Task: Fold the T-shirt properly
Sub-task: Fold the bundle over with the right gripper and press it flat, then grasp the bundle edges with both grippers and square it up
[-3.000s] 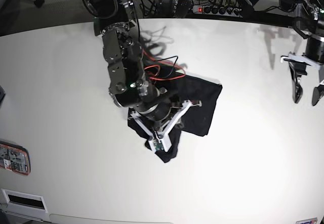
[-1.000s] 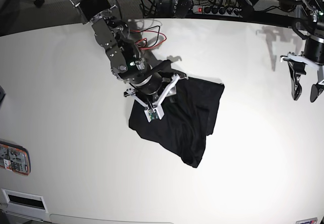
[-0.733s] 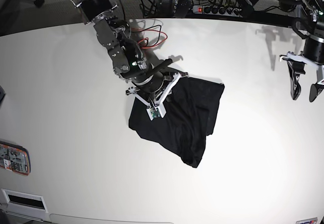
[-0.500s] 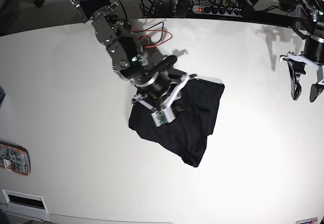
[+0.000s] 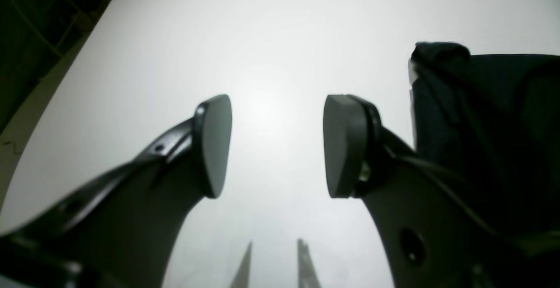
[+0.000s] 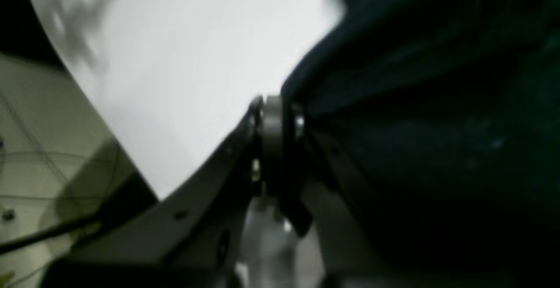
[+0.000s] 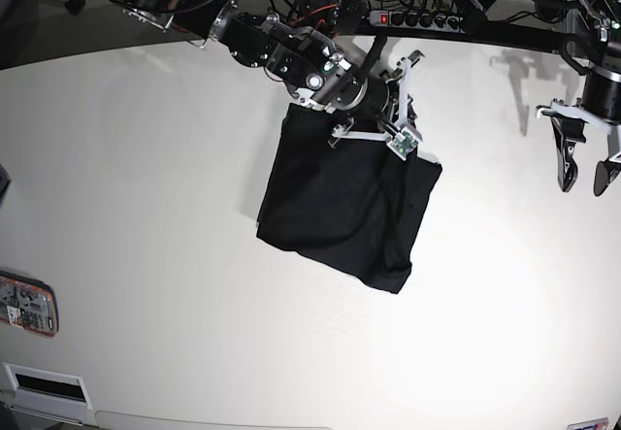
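While we read no print or label on the T-shirt, it hangs over the white surface, top edge clamped in the right tool; left tool hangs apart, holding nothing, well right.

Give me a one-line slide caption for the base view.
Right gripper lifts the black T-shirt by its top edge over the white table; left gripper idles open.

The base view is looking down from overhead on the white table. Each wrist camera is peering close along its own fingers; the blurred right one is probably sharing the T-shirt with it.
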Controlling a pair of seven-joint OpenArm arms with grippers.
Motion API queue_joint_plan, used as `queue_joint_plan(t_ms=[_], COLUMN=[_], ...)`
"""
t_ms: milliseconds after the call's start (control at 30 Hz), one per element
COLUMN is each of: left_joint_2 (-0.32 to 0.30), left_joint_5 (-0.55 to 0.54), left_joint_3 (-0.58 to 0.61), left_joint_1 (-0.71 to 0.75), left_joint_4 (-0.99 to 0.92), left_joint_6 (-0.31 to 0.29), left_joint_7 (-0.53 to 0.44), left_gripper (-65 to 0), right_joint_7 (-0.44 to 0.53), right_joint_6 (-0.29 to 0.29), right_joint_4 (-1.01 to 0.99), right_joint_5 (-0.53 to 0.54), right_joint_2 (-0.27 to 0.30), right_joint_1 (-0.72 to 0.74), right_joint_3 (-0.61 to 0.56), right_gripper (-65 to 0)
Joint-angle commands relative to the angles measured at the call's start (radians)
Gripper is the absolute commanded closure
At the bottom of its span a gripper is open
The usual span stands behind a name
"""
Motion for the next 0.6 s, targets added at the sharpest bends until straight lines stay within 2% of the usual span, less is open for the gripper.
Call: queue_joint_plan(t_ms=[0,133,233,367,433,567], left_joint_2=[-0.014,-0.014,-0.014,-0.012,-0.009,0.011], left_joint_5=[-0.02,-0.02,-0.02,-0.02,-0.027,-0.021], left_joint_3=[-0.006,-0.006,-0.006,-0.006,-0.003,0.093], left_joint_1=[0.001,0.001,0.001,0.001,0.001,0.006], left_joint_4=[0.017,0.017,0.017,0.017,0.019,0.022], left_joint_6=[0.006,0.006,0.006,0.006,0.006,0.006], left_joint_7=[-0.028,-0.028,-0.028,-0.028,-0.028,-0.028], left_gripper=[-31.8,-31.8,-31.8,-31.8,-31.8,-31.4], right_joint_7=[0.032,0.032,0.032,0.032,0.032,0.032], right_joint_6=[0.003,0.003,0.003,0.003,0.003,0.003], right_joint_4=[0.024,0.04,0.081,0.182,0.222,0.235], right_joint_5=[0.0,0.0,0.0,0.0,0.0,0.002], right_joint_2=[-0.02,-0.02,-0.02,-0.02,-0.02,-0.018], right_joint_1=[0.02,0.019,0.019,0.019,0.019,0.022], right_joint_3=[0.006,0.004,0.011,0.067,0.135,0.322], right_gripper=[-10.3,-36.0,-47.8,-48.7,-48.4,-48.1])
